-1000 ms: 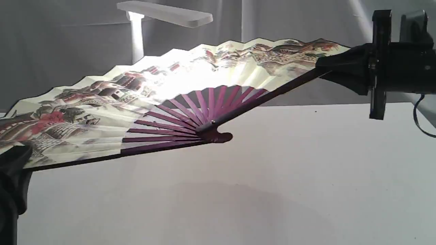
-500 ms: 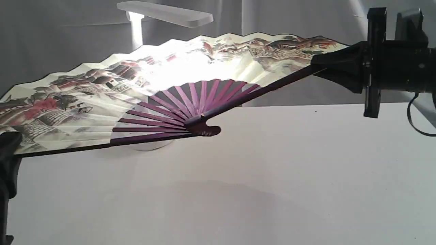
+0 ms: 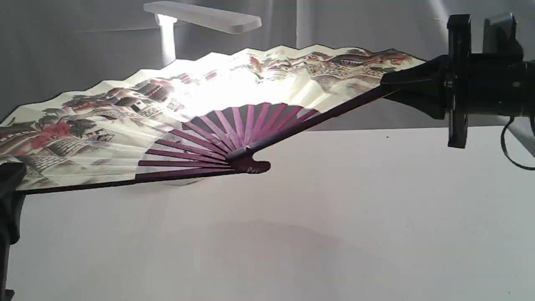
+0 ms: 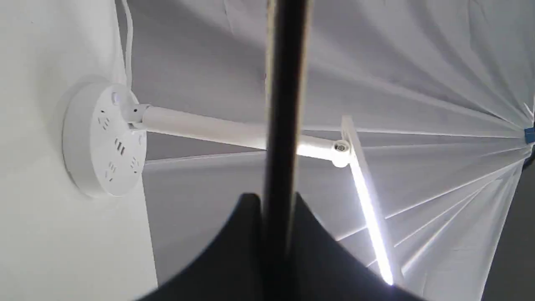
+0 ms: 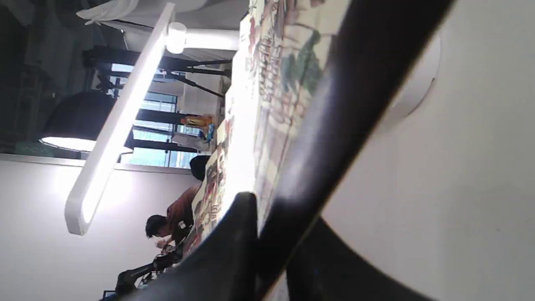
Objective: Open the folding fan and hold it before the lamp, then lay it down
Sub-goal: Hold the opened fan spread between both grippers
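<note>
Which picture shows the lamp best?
The left wrist view: the lamp shows whole, base, stem and lit head, with only the fan crossing it. The exterior view shows just its head and upper stem above the fan; the right wrist view, mostly its head.

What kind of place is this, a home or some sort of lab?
Probably a lab or recording studio, not a home: a white table backed by draped grey cloth, and the right wrist view shows a person in a larger windowed room.

The left gripper (image 3: 11, 177) clamps the left end of the fan (image 3: 125, 108), the right gripper (image 3: 393, 85) its right end, wrist level.
</note>
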Controlling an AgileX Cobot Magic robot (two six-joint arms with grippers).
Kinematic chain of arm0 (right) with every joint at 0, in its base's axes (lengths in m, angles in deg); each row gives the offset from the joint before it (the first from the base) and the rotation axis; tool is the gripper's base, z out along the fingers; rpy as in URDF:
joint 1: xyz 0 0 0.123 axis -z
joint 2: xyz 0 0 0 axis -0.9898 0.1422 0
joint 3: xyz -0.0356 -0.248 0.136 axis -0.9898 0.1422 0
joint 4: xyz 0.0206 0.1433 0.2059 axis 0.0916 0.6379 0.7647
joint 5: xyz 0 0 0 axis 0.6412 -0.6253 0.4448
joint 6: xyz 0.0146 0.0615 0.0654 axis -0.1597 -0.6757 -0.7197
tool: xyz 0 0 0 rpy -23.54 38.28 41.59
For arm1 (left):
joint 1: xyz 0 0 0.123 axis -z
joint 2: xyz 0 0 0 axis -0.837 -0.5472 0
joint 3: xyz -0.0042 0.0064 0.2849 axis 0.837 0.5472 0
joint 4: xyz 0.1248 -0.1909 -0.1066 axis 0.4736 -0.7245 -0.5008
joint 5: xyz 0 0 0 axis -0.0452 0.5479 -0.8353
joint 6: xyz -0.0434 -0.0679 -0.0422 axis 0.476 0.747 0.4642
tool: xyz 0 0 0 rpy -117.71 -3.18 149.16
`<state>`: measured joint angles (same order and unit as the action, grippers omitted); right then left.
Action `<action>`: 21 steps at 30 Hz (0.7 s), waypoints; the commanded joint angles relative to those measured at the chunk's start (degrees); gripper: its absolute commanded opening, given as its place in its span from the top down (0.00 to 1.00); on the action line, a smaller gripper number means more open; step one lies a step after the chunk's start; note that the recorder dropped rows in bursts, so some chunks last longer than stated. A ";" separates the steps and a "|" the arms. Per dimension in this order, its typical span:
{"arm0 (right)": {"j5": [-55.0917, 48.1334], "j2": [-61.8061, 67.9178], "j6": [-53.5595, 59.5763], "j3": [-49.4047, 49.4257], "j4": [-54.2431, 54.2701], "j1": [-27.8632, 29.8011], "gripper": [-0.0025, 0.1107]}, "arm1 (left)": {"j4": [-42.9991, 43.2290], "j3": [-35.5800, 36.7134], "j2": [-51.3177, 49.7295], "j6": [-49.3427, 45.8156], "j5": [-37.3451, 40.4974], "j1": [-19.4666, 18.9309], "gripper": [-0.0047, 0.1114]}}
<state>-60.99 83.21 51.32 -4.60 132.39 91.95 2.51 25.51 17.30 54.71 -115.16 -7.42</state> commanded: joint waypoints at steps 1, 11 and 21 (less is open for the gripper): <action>8.30 -0.29 3.40 0.10 -4.19 1.83 0.98 | -6.09 0.55 1.17 -0.45 -10.30 -1.49 0.96; 9.58 -0.29 3.42 0.10 -3.82 1.83 0.98 | -6.06 0.55 1.17 -3.45 -10.30 -1.49 0.96; 9.98 -0.29 3.28 0.10 -3.70 1.83 0.98 | -3.52 0.55 1.17 -3.32 -9.68 -1.49 0.96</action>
<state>-59.61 83.21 51.32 -4.60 131.30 91.95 2.22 25.51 17.30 51.82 -115.16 -7.43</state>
